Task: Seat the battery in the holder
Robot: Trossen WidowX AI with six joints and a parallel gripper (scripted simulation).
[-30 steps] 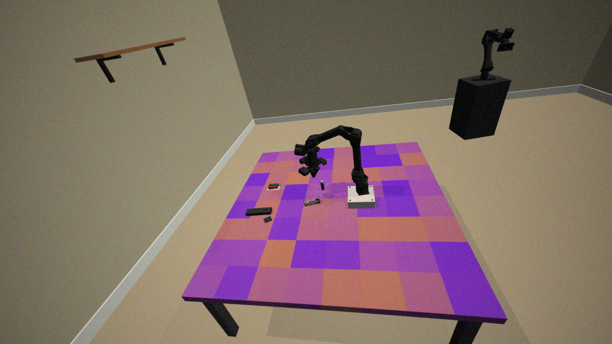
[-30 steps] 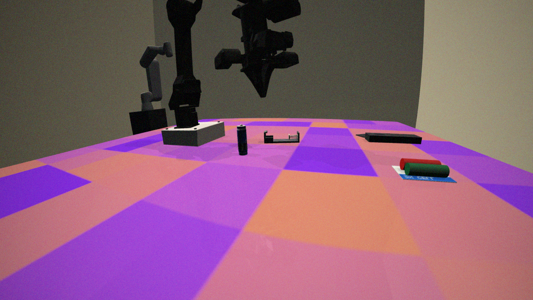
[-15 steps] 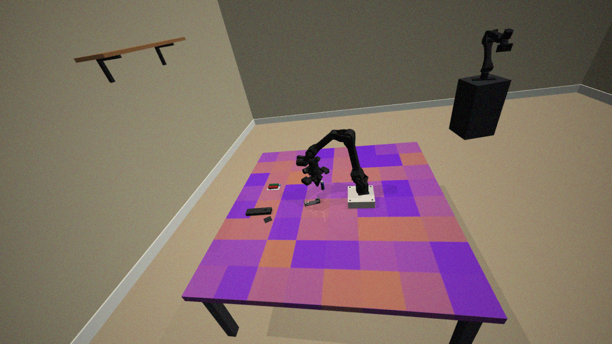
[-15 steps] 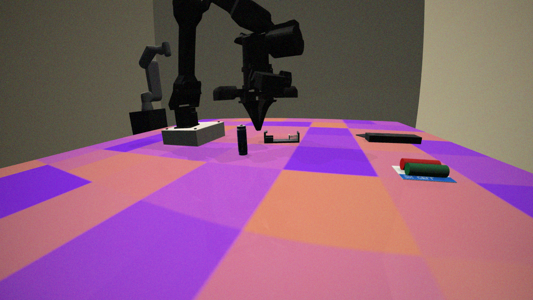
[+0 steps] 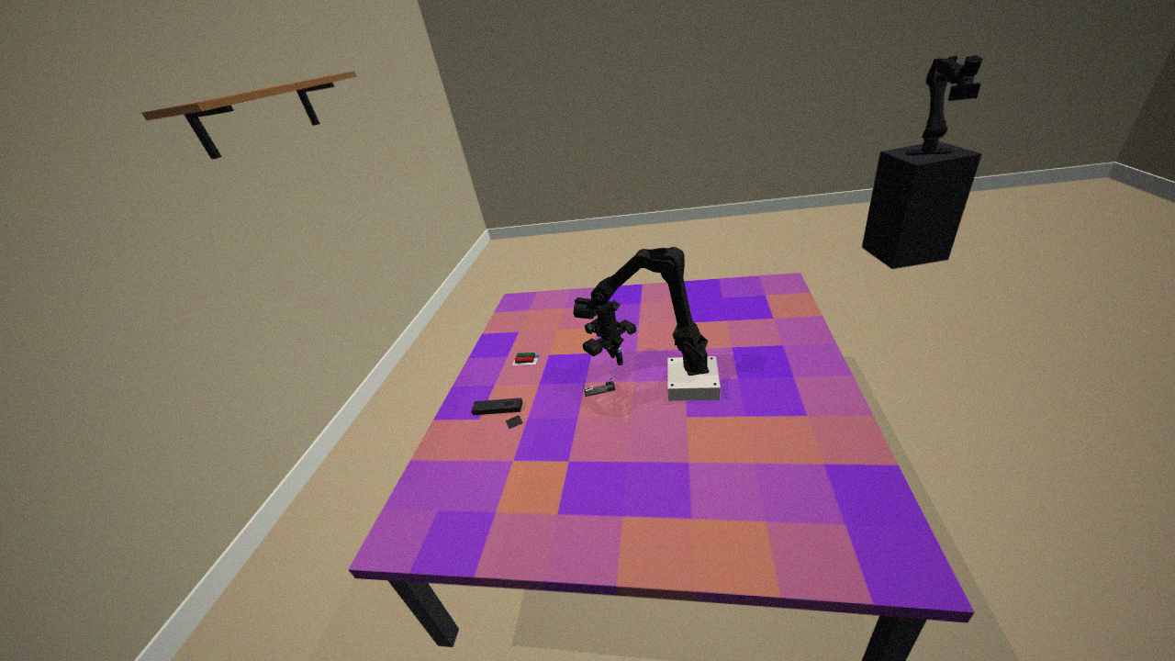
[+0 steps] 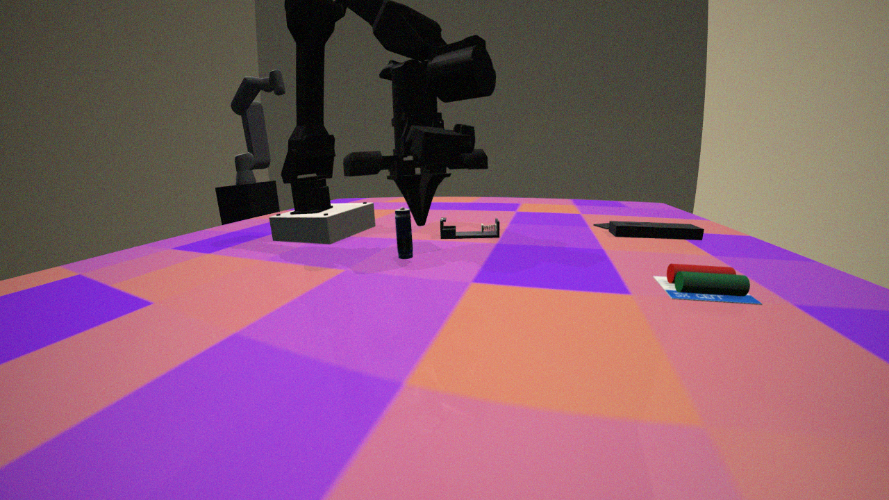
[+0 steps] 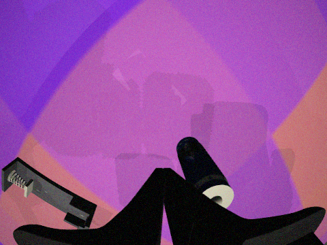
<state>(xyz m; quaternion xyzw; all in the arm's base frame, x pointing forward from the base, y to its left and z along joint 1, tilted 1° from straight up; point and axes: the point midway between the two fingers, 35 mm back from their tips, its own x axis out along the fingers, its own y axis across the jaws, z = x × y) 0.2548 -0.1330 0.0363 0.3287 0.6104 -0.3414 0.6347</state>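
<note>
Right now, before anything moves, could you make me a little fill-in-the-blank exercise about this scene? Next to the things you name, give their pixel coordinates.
The battery (image 5: 620, 358) (image 6: 403, 235) (image 7: 201, 165) is ____ (upright or lying).
The gripper (image 5: 613, 353) (image 6: 420, 223) (image 7: 162, 174) is ____ (open or shut), gripping nothing.
The holder (image 5: 598, 390) (image 6: 475, 235) (image 7: 51, 199) is ____ (empty or filled).
The green tube (image 5: 524, 353) (image 6: 715, 283) lies beside a ____ (red or yellow) one.

Missing words: upright; shut; empty; red.

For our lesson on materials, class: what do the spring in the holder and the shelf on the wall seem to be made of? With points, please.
Spring (image 6: 489, 227) (image 7: 17, 179): probably metal wire, pale and slightly shiny; the thin, separate coils suggest it.

Shelf (image 5: 254, 94): its board looks like wood with a plain finish, judging by the brown colour; painted board is possible.
</note>
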